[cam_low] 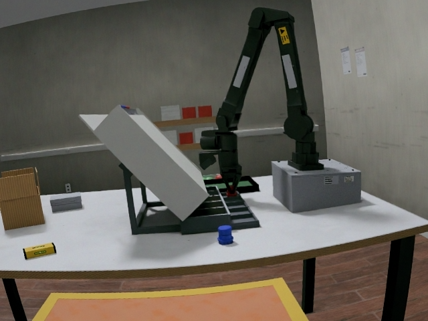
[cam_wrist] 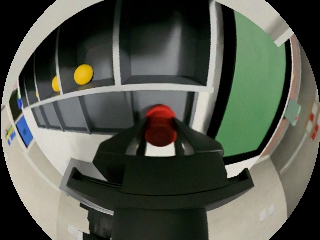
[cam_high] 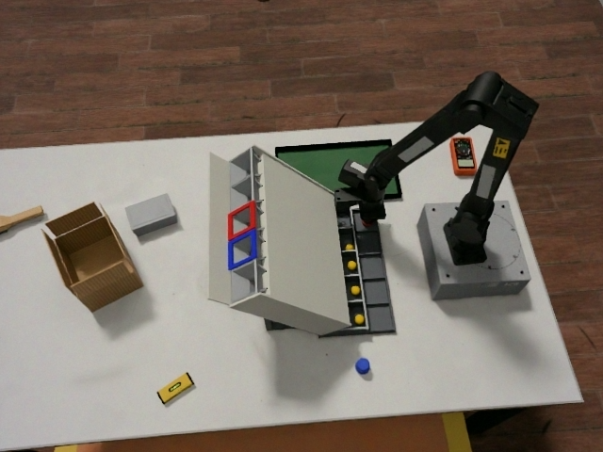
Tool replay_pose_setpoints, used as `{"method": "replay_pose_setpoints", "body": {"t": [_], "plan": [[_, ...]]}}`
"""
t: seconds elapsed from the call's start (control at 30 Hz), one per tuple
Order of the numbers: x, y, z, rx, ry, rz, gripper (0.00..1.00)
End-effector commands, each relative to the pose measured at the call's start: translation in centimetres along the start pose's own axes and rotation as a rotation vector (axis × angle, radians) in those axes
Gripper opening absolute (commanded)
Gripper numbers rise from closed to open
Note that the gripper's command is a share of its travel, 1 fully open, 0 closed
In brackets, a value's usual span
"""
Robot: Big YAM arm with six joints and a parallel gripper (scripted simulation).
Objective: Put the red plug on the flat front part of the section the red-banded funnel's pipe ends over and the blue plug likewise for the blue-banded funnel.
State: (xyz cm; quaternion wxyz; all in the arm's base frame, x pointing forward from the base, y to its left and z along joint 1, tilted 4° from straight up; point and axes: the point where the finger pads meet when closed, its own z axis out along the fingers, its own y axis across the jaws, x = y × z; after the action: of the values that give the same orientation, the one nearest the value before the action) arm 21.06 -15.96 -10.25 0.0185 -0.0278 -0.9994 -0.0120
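My gripper point(cam_high: 368, 222) point(cam_low: 231, 190) point(cam_wrist: 160, 121) is shut on the red plug point(cam_high: 368, 224) point(cam_low: 233, 194) point(cam_wrist: 160, 127). It holds the plug low over the flat front part of the far end section of the dark grey base point(cam_high: 380, 315) point(cam_low: 241, 221); I cannot tell whether the plug touches it. The blue plug point(cam_high: 362, 365) point(cam_low: 225, 235) stands on the table in front of the base. The red-banded funnel point(cam_high: 241, 219) and the blue-banded funnel point(cam_high: 242, 249) sit side by side at the top of the white sloped cover point(cam_high: 301, 252) point(cam_low: 152, 162). Several yellow marbles point(cam_high: 349, 246) point(cam_wrist: 83, 74) lie in the sections below the cover.
A green tray point(cam_high: 321, 163) point(cam_low: 247, 182) point(cam_wrist: 256, 87) lies behind the base. The arm's grey pedestal point(cam_high: 472, 277) stands to the right, an orange meter point(cam_high: 463, 155) behind it. A cardboard box point(cam_high: 89, 255), a grey block point(cam_high: 151, 214) and a yellow level point(cam_high: 175, 387) lie to the left.
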Motion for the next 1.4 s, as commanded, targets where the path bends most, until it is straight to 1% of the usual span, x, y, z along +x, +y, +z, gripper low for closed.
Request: {"method": "replay_pose_setpoints", "body": {"t": [0.0,0.37,0.4,1.37], "plan": [[0.09,-0.32,0.06,0.004,-0.007,0.003,0.0],[0.03,-0.39,-0.08,0.005,-0.009,0.002,0.0],[-0.33,-0.2,-0.13,0.005,-0.009,-0.002,0.59],[-0.33,-0.2,-0.13,0.005,-0.009,-0.003,0.59]]}}
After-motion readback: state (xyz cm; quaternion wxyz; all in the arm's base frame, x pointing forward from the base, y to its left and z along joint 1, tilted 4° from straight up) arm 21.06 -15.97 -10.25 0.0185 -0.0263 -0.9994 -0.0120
